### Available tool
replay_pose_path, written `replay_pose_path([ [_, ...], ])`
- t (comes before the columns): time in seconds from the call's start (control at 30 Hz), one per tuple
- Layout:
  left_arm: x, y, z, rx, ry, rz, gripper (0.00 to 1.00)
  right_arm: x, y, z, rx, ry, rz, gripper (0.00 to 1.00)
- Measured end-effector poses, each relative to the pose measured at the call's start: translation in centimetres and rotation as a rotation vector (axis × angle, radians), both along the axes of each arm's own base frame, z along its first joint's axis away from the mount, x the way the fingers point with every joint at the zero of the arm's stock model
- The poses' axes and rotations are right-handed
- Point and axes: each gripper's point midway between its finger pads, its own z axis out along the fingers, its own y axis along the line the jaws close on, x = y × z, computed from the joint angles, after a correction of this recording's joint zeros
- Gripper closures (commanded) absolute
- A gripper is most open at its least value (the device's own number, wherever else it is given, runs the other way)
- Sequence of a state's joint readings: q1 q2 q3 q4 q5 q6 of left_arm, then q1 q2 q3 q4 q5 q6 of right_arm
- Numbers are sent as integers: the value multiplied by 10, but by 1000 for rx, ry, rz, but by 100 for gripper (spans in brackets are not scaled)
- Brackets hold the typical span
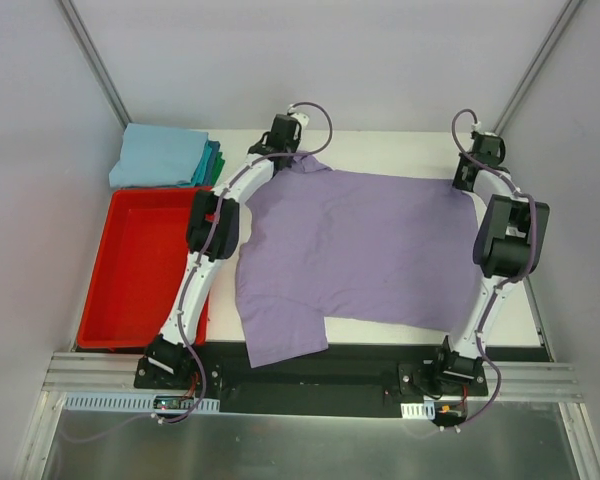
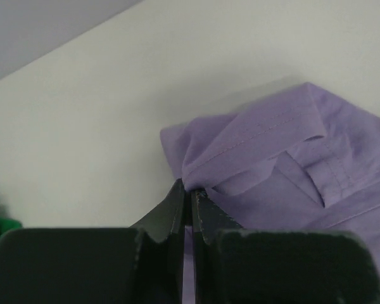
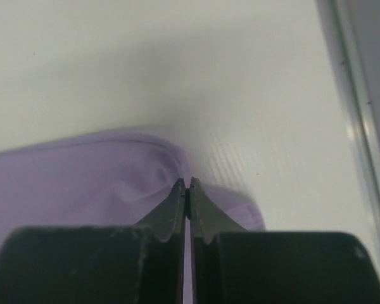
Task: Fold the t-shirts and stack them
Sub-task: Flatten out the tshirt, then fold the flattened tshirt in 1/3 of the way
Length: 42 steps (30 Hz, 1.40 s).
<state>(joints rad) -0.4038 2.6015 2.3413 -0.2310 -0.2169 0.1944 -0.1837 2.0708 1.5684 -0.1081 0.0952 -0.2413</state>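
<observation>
Cloth limp and light; left tool (image 2: 190, 197) and right tool (image 3: 188, 189) pinch the purple t-shirt (image 1: 360, 250), seemingly by its far-edge corners.

Red bin: a rectangular plastic tray (image 1: 140, 270) with low walls, lying flat with its open side up.
Table: a white top (image 1: 380, 145) that lies under the red bin and stretches away to its right.
Aluminium rails: silver bars (image 1: 75, 378) that run just in front of the red bin's near rim and on to the right.
Black plate: a dark flat strip (image 1: 320, 385) set among the rails, to the right of the red bin's near corner.
Metal sheet: a dull grey surface (image 1: 300, 450), nearer than the red bin, on the near side of the rails.
Walls: pale grey panels (image 1: 30, 150); one rises just left of the red bin and another stands behind it.
Frame poles: two slanted metal bars, one (image 1: 92, 55) behind the red bin and the other (image 1: 540, 65) well to its right.
</observation>
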Motion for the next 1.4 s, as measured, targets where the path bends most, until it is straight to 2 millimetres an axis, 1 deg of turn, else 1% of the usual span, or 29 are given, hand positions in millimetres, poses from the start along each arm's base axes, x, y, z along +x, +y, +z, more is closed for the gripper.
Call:
replay_pose_path([
  [0.03,0,0,-3,0,2,0,98,2,3,-12,19,22,8,99],
  [0.07,2,-1,0,-5,-7,1,98,3,5,-18,31,31,13,99],
  [0.1,6,-1,6,-18,-28,3,99,3,7,-20,42,33,18,99],
  [0.17,16,-5,22,-56,-81,10,99,6,9,-16,52,22,26,98],
  [0.2,20,-6,29,-71,-104,13,99,11,9,-11,52,4,29,98],
  [0.3,24,-9,39,-97,-137,20,100,19,10,0,55,-35,47,98],
  [0.53,23,-7,42,-137,-135,38,100,20,12,8,46,-46,74,99],
  [0.63,26,-12,46,-163,-149,25,100,19,9,11,28,-47,73,99],
  [0.77,27,-16,48,-195,-154,25,100,18,7,12,23,-44,86,99],
  [0.87,25,-16,45,-209,-149,38,100,17,9,11,27,-38,105,99],
  [0.97,21,-14,41,-223,-131,61,100,16,10,10,25,-26,120,99],
  [1.03,17,-11,42,-232,-124,86,100,14,11,11,23,-25,126,99],
  [1.13,8,-7,48,-243,-108,101,100,6,13,18,19,-27,138,99],
  [1.17,2,-5,50,-245,-99,102,100,3,14,22,18,-32,142,99],
  [1.3,-27,0,69,-267,-58,96,100,-4,17,35,16,-50,150,99],
  [1.4,-47,5,87,-279,-45,103,100,-11,17,38,8,-56,154,99],
])
